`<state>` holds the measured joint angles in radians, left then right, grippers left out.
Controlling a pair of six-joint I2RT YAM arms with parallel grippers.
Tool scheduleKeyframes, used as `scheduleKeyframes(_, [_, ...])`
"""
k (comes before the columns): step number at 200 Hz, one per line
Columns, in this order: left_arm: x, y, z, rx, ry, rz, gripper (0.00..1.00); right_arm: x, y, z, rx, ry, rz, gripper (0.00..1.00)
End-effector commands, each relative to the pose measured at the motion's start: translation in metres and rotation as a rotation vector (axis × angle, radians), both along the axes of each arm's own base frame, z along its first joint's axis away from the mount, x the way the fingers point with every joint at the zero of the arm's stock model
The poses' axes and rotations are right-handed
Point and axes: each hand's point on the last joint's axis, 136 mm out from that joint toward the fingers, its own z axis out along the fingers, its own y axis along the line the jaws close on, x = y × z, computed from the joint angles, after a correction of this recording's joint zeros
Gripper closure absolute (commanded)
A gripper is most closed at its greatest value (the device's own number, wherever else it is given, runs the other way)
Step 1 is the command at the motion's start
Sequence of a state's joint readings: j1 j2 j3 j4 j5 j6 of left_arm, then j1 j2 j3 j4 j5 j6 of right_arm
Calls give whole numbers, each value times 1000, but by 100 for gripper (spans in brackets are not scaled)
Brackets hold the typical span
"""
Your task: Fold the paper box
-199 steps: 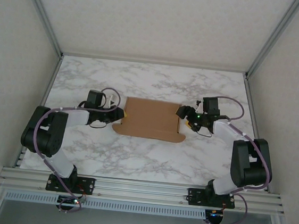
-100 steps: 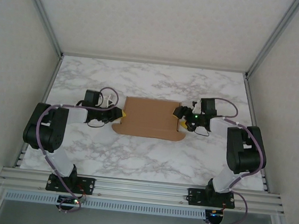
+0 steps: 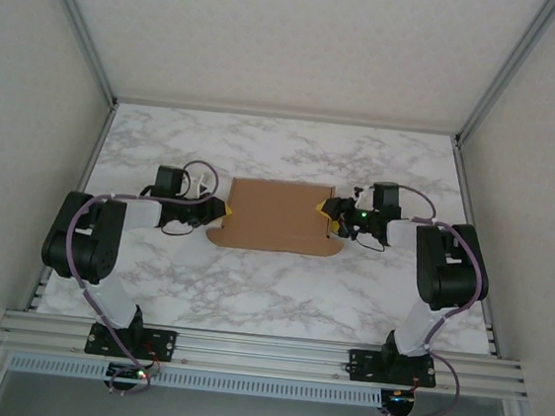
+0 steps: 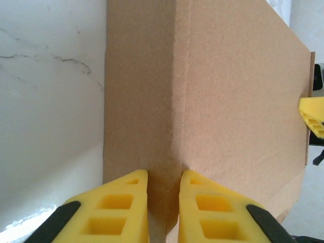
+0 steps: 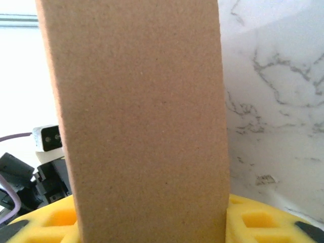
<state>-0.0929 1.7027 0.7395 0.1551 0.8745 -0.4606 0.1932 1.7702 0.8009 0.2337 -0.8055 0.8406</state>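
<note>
The box lay flat mid-bench, right between the two arms, and both were in on it! The left tool was pinched onto the raised fold at the box's left edge. The right tool sat at the right edge, but whether it had bitten down or merely straddled the board, I could not tell.

Risks, as I judged them: with one end clamped and the other unsure, any pull from the left could drag the whole sheet sideways rather than bend it. A squeeze off the score line could crush the corrugation and leave a crooked wall. If the right flap slipped free, it would likely spring back flat.

The overhead view gave the whole layout and the rounded tabs along the near edge, but not how tight the grips were. The left wrist view showed yellow fingers hugging the crease, with the right tool's yellow tip peeking past the far edge. The right wrist view had a brown strip standing upright, hiding the contact.
</note>
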Motion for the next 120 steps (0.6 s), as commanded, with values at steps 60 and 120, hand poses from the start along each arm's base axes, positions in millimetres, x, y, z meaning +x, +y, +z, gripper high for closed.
scheduleKeyframes(60, [15,45,62,544,-173,125,50,-20,-9,4,-157,20,17,54])
scheduleKeyframes(120, [-4,-71,72,785,-474,-363,44,-16,-7,-14,-159,73,18,54])
